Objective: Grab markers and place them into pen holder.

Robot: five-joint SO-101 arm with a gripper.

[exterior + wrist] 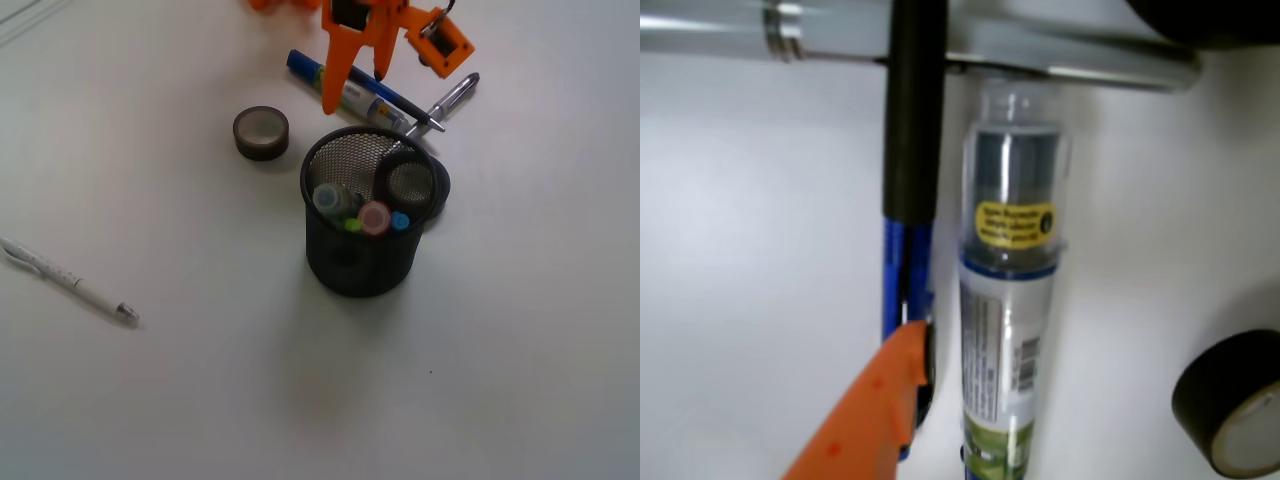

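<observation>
White pen (70, 282), holder (345, 265) w/ markers (360, 212)

Black wire-mesh pen holder (362, 268); glossy plastic marker (1008, 310); shiny metal pen (940, 42).

A labelled marker (1008, 300) lies beside a blue pen (908, 250), an orange gripper finger (875, 415) touching the pen.

We saw the black mesh pen holder (366, 240) standing upright just right of centre in the front view, with four markers (374, 217) already sitting caps-up inside it. One more marker (352, 96), blue-ended with a white label, lay flat near the top of the frame, behind the holder.
</observation>
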